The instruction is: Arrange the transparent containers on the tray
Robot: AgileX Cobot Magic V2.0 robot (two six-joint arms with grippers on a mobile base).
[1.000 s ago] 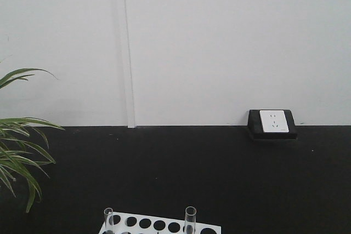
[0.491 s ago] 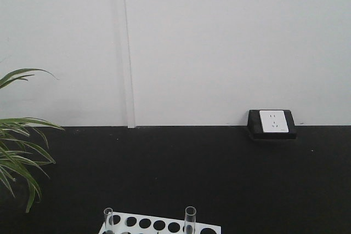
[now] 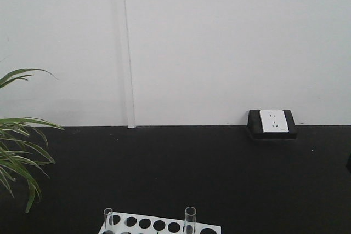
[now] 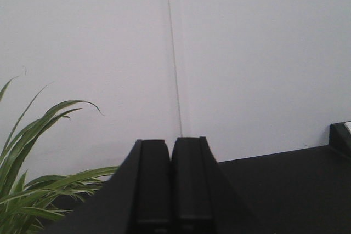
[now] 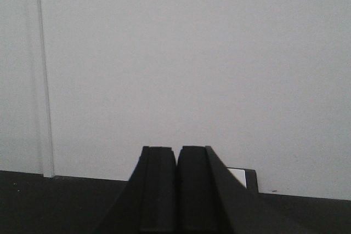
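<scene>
A pale grey wall (image 3: pixel 219 42) fills the upper half of the room, with a thin vertical strip (image 3: pixel 127 53) running down it. Below it lies the matte black desk (image 3: pixel 192 168). A green long-leaved plant (image 3: pixel 16 152) leans in at the left edge. At the near edge sits the white rack (image 3: pixel 214 228) with round black holes. A white socket (image 3: pixel 273 121) rests at the back right, against the wall. Two glass tubes stand upright in the rack: the left tube (image 3: pixel 108 218) and the right tube (image 3: pixel 190 218). The left end effector (image 4: pixel 171 184) and the right end effector (image 5: pixel 176 190) each have their fingers pressed together on nothing.
</scene>
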